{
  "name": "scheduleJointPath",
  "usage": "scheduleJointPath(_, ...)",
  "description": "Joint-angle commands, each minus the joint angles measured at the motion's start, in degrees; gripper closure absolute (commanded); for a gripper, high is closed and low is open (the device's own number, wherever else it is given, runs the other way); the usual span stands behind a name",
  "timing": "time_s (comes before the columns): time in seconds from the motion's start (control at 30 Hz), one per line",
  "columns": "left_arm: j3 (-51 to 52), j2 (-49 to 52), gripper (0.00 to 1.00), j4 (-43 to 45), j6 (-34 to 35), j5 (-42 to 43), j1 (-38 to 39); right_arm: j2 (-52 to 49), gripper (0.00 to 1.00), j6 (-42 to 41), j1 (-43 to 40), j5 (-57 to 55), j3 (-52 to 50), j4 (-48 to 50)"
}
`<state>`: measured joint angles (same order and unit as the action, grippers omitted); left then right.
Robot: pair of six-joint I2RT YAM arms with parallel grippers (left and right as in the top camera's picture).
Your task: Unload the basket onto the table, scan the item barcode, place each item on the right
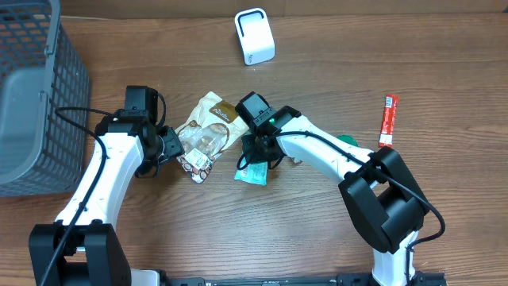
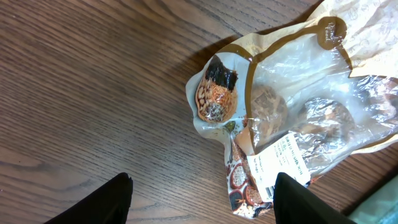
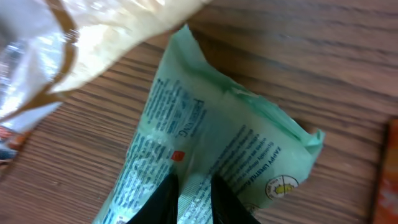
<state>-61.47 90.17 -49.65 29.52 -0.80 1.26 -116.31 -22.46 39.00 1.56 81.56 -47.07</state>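
Note:
A clear and tan snack bag (image 1: 208,131) lies on the wooden table, its white label with a small barcode (image 2: 269,190) facing up. My left gripper (image 1: 176,148) stands open at the bag's left end; in the left wrist view (image 2: 202,186) its right finger sits beside the bag's (image 2: 298,93) labelled corner, with nothing between the fingers. A pale green packet (image 1: 252,173) lies just right of the bag. My right gripper (image 1: 259,151) is shut on a fold of that green packet (image 3: 217,143), pinched between the fingers (image 3: 194,190).
A white scanner box (image 1: 254,36) stands at the back centre. A grey wire basket (image 1: 32,95) fills the far left. A red stick packet (image 1: 387,119) lies at the right, and a green object (image 1: 348,141) peeks from behind the right arm.

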Motion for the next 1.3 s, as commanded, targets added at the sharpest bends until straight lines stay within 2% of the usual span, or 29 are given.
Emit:
scheduleJointPath(0.0, 0.3, 0.5, 0.36, 0.4, -1.3, 0.6, 0.0, 0.2, 0.81, 0.0, -0.1, -5.2, 0.4, -1.6)
scheduleJointPath(0.17, 0.3, 0.5, 0.35, 0.5, -1.2, 0.6, 0.0, 0.9, 0.81, 0.8, -0.1, -2.1, 3.8, -2.4)
scheduleJointPath(0.3, 0.4, 0.5, 0.34, 0.4, -0.9, 2.4, 0.1, 1.8, 0.69, 3.5, -0.1, 1.1, 11.0, -3.9)
scheduleJointPath(0.4, 0.9, 0.5, 0.33, 0.9, 1.4, 2.3, 0.5, 1.8, 0.64, 4.6, -0.1, 1.1, 15.0, -2.9)
scheduleJointPath(0.6, 4.0, 0.5, 0.13, 5.4, 4.9, 2.6, 0.5, 0.7, 0.59, 5.0, -0.2, -1.1, 14.3, 5.6)
scheduleJointPath(0.97, 11.9, 0.5, 0.16, 17.7, 5.5, 4.1, 0.5, -6.2, 0.53, 10.8, -0.2, -2.2, 14.1, 16.2)
scheduleJointPath(1.27, 14.1, 0.5, 0.18, 22.7, 6.6, 6.4, 0.5, -8.9, 0.52, 10.3, -0.2, -3.6, 14.0, 15.9)
